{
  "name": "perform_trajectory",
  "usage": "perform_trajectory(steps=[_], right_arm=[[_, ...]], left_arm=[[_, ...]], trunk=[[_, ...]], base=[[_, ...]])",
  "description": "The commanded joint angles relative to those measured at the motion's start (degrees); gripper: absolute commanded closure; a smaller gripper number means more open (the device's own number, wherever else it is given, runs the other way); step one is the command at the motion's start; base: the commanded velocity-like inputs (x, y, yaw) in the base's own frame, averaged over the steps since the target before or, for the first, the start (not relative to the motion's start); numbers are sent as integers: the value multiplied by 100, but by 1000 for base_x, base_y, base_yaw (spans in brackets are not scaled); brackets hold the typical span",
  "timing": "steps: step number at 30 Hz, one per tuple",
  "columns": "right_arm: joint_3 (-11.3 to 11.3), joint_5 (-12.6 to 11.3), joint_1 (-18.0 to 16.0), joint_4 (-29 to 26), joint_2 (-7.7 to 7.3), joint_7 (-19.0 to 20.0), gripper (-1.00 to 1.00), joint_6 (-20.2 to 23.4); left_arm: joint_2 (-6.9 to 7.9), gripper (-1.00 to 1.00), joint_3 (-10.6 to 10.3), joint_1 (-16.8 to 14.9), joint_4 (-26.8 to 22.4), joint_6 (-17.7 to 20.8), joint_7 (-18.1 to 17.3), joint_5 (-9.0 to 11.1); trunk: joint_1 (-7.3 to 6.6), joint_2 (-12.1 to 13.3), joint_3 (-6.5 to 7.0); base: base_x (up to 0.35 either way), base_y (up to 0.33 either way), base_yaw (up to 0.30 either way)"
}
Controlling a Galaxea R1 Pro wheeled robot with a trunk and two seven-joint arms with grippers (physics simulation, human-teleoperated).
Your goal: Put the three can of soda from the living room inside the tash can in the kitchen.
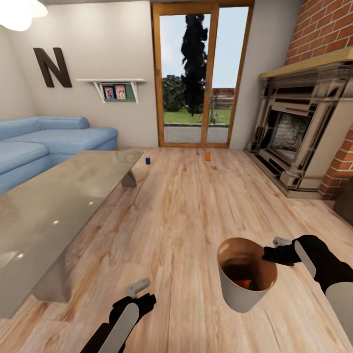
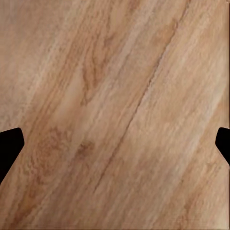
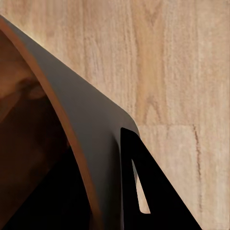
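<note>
Two loose cans upright on wood floor (image 1: 196,206) near glass door (image 1: 203,73): blue can (image 1: 147,160) off far desk (image 1: 54,206) corner, orange can (image 1: 207,156) mid-floor, well apart. Third, orange can in bin (image 1: 243,283), inside tapered bin (image 1: 240,294). Right end effector (image 1: 268,254) clamped on bin rim; wrist view shows dark wall, glossy brown lining. Left end effector (image 1: 142,291) spread wide, empty, over bare planks. Open floor between desk and fireplace (image 1: 299,137).

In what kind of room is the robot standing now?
It is most likely a living room: a light blue sofa stands at the left, a brick fireplace at the right, and a long low table on the wooden floor.
</note>
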Motion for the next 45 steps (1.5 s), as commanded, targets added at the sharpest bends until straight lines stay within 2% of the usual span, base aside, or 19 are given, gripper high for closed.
perform_trajectory(steps=[1, 31, 38, 40, 43, 45], right_arm=[[-6, -154, -3, 0, 1, 27, 100, 26], [-6, -153, -3, -37, 1, 62, 100, 37], [-6, -153, -3, -37, 1, 62, 100, 37], [-6, -153, -3, -37, -1, 62, 100, 37], [-6, -153, -3, -37, -1, 62, 100, 37], [-6, -153, -3, -40, -3, 62, 100, 37]], left_arm=[[0, -100, 0, 0, 4, 1, 0, -1], [16, -100, 1, 0, 28, -17, 17, -4], [146, -100, 56, 48, -261, -14, 127, 7], [252, -100, 117, 124, -458, 13, 143, 42], [505, -100, 351, 356, -919, 56, 142, 93], [537, -100, 382, 388, -976, 69, 138, 98]], trunk=[[-1, 0, 1], [-1, 0, 1], [-1, 0, 1], [-1, 0, 1], [-1, 0, 1], [-1, 0, 1]], base=[[346, 0, 0], [346, 0, 0], [345, 0, 0], [345, 0, 0], [345, 0, 0], [346, 0, 0]])
